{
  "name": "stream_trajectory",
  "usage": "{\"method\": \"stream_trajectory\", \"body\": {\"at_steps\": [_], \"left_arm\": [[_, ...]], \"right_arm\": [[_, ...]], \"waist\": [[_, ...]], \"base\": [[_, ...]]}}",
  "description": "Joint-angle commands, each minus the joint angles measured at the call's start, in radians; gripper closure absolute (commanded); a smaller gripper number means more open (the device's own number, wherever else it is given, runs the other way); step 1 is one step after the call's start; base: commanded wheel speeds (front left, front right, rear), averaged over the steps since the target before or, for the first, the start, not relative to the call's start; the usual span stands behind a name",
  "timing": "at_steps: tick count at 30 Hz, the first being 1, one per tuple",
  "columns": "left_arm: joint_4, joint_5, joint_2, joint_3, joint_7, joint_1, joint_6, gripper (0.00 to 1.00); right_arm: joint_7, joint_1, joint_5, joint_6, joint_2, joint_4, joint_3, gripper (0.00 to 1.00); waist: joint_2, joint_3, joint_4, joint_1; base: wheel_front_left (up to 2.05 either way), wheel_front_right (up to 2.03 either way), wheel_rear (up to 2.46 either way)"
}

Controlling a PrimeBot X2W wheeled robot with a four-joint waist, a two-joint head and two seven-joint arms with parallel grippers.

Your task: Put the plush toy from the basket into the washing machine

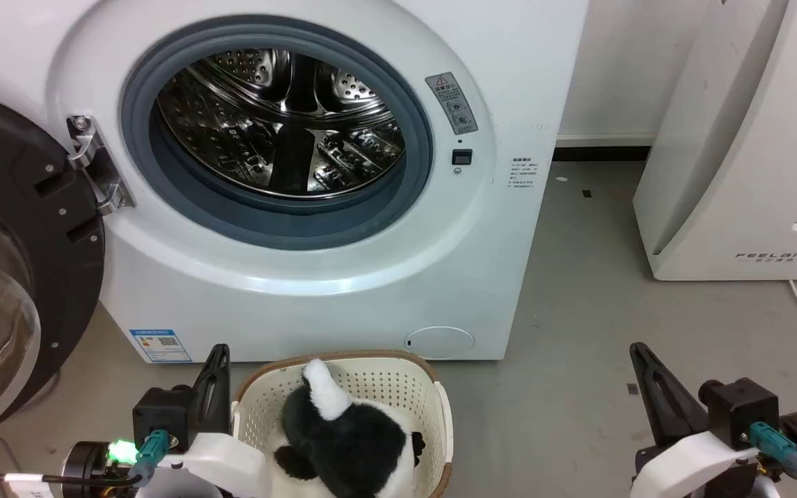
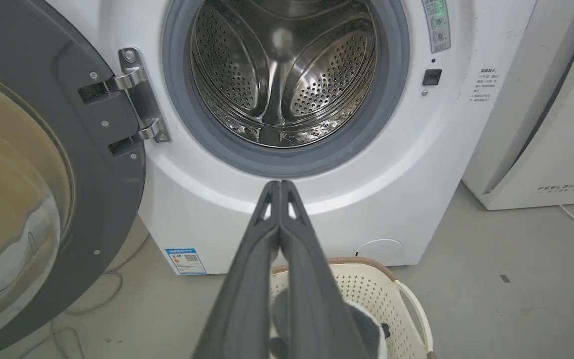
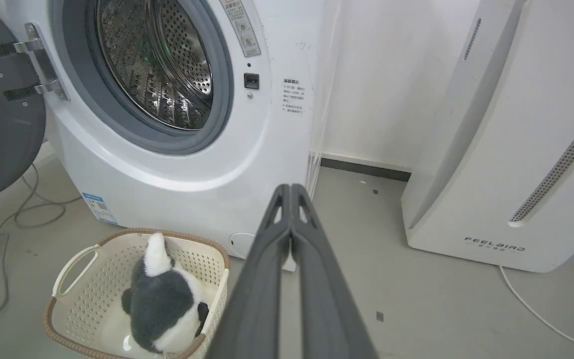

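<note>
Plainly the pick-up is not yet begun: the toy (image 1: pixel 350 436) lies in the basket (image 1: pixel 398 379) before the open washer (image 1: pixel 343 277), while left gripper (image 2: pixel 279 187) and right gripper (image 3: pixel 291 189) hover empty, jaws together, so one must part them and descend.

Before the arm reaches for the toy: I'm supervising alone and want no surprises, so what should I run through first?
1. Door of the washing machine swung open: ok.
2. Drum free of laundry: ok, as far as it shows.
3. Plush toy lying uncovered in the basket: ok.
4. Left end effector open for a grasp: not ok, fingers pressed together.
5. Right end effector open: not ok, it is shut too and holds nothing.
6. Toy's fur free of the basket's holes: cannot tell.
</note>
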Motion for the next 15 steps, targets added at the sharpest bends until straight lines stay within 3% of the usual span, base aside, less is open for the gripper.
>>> {"method": "stream_trajectory", "body": {"at_steps": [1, 6, 7, 15], "left_arm": [[-0.004, 0.003, 0.0, 0.001, 0.0, -0.015, -0.005, 1.0], [-0.004, 0.003, 0.0, 0.001, 0.0, -0.015, -0.005, 1.0], [0.0, 0.0, 0.0, 0.0, 0.0, 0.0, 0.0, 0.0], [0.003, -0.007, 0.0, -0.006, -0.009, 0.0, 0.003, 0.0]], "right_arm": [[0.001, -0.014, -0.008, -0.001, 0.0, -0.004, -0.001, 1.0], [0.001, -0.014, -0.008, -0.001, 0.0, -0.004, -0.001, 1.0], [0.0, 0.0, 0.0, 0.0, 0.0, 0.0, 0.0, 0.0], [-0.009, 0.002, 0.009, 0.0, 0.0, 0.001, -0.002, 0.0]], "waist": [[0.0, 0.0, 0.0, 0.0], [0.0, 0.0, 0.0, 0.0], [0.0, 0.0, 0.0, 0.0], [0.0, 0.001, 0.0, 0.0]], "base": [[0.0, 0.0, 0.0], [0.0, 0.0, 0.0], [0.0, 0.0, 0.0], [0.0, 0.0, 0.0]]}}
